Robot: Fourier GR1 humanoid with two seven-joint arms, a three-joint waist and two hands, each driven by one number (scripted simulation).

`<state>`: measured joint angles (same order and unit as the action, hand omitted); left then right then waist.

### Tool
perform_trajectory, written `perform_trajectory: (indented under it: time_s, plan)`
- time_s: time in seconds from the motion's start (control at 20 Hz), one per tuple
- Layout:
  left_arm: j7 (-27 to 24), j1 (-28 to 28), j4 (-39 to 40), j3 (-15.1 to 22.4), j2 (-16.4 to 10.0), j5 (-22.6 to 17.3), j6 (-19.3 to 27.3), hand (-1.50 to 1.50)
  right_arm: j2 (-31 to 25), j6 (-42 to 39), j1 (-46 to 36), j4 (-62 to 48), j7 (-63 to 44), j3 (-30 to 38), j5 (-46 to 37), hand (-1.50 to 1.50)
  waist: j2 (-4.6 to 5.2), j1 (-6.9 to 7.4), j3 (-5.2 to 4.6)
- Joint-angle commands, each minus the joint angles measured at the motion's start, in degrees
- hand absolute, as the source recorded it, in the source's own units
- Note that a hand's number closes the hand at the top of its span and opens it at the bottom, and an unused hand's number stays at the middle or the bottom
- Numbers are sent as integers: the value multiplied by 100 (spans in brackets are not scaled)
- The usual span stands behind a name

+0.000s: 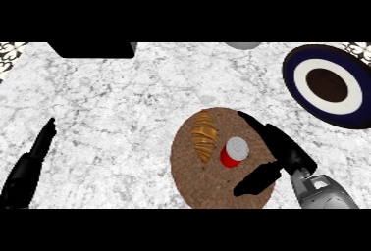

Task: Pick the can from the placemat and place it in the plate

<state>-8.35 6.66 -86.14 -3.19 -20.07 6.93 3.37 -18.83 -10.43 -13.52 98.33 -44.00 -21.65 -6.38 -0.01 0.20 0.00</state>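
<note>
On placemat (pixel 210 188), beside croissant (pixel 204 135): can (pixel 234 152), upright, inside the open span of my right hand (pixel 290 152), ungripped; I should close squarely round its middle, lift level toward plate (pixel 293 68); left hand (pixel 29 166) idle, open, at left.

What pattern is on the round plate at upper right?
The round plate has concentric rings: navy rim, white band, dark brown centre. Head view.
</note>
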Motion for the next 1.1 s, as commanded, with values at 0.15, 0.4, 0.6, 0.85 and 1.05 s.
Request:
perform_trajectory:
  time_s: [0.15,0.4,0.6,0.85,1.05]
  plan:
    - [99,-112,-34,-265,109,169,-281,0,512,-266,355,-221,329,171,-549,-150,-3,-9,0]
    - [372,-157,-290,-391,32,177,-481,0,927,-311,-33,-816,406,115,-894,-150,-2,6,1]
    - [274,-437,122,-370,194,384,-292,0,723,-342,97,-1276,1688,660,-711,150,6,-6,2]
    - [290,-418,27,-622,244,268,-599,0,1100,-350,124,-1034,1396,576,-1188,150,0,-9,0]
    - [-131,-163,228,-632,380,418,-536,0,1106,-87,464,-1112,1884,516,-1587,150,0,-13,0]
